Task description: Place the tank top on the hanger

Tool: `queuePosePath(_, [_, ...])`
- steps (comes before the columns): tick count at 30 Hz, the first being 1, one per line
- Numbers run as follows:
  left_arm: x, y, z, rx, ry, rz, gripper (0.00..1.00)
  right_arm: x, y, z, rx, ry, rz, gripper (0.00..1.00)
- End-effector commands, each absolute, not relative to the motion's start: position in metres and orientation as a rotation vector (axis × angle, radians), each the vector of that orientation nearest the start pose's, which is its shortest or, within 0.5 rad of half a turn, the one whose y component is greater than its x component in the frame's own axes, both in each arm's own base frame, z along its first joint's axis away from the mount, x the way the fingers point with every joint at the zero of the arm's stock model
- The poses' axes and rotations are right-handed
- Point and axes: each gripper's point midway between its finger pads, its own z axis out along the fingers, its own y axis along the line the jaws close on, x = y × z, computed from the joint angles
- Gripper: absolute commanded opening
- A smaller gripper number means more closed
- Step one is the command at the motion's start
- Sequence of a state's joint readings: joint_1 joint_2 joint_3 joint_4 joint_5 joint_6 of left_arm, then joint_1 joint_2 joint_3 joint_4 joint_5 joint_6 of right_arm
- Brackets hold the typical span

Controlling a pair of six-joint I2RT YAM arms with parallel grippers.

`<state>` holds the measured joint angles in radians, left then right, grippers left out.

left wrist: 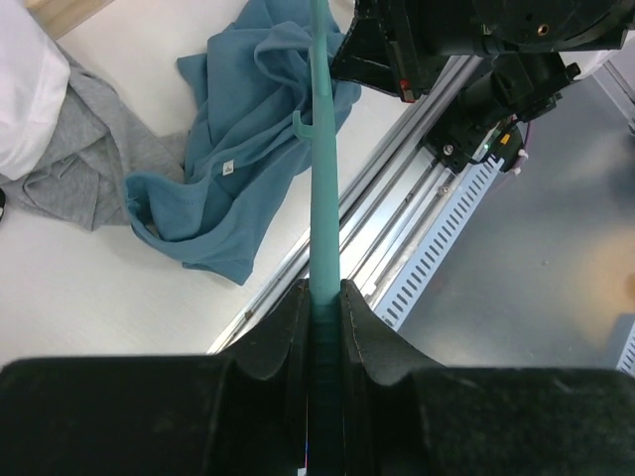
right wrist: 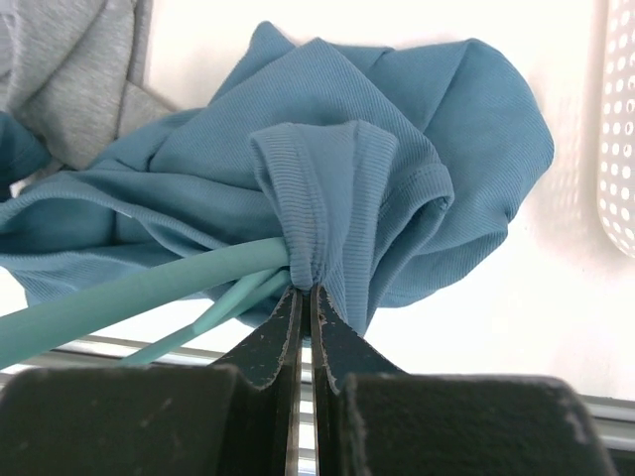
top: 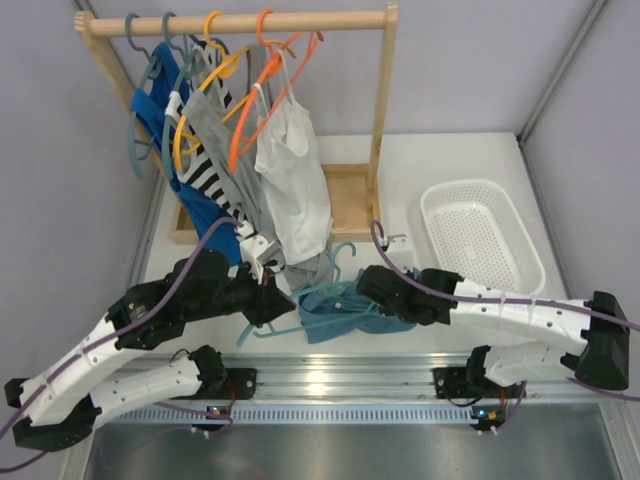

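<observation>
Top external view: my left claw (top: 272,306) and my right claw (top: 366,292) come close together near the front edge of the table (top: 450,160). The tank top (top: 335,312) lies all crumpled on the table between them. My left claw holds the hanger (top: 262,333) up above the table, and its hook pokes up just behind the cloth. A wooden rack (top: 383,100) with other clothes stands at the back. A white basket (top: 480,240) sits on the right side of the table.

Left wrist view: my left claw is pinched tight on the hanger's thin bar. The bar runs straight away from my fingers, toward the tank top. The tank top lies in a heap on the left of the bar and touches it farther along. A grey cloth (left wrist: 79,169) lies right against the heap, on its far left.

Right wrist view: my right claw is squeezed all the way together on a bunched fold of the tank top's ribbed edge. The rest of the top puffs up behind my fingers. The hanger's bar comes in from the left and slips under that fold — I cannot tell if it goes through the hole. The basket shows at the right edge.
</observation>
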<state>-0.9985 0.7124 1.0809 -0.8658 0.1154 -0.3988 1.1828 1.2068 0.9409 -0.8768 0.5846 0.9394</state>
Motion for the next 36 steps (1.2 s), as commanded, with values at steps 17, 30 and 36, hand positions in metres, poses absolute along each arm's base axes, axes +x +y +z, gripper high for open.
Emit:
queuePosePath(17, [0.103, -0.238, 0.281, 0.534, 1.835, -1.188, 0.00, 0.167, 0.222, 0.198, -0.090, 2.271, 0.258, 0.00])
queuePosePath(30, [0.095, -0.253, 0.272, 0.554, 1.784, -1.309, 0.00, 0.158, 0.225, 0.206, -0.132, 2.250, 0.280, 0.00])
queuePosePath(36, [0.096, -0.271, 0.264, 0.580, 1.764, -1.371, 0.00, 0.152, 0.230, 0.216, -0.186, 2.213, 0.307, 0.01])
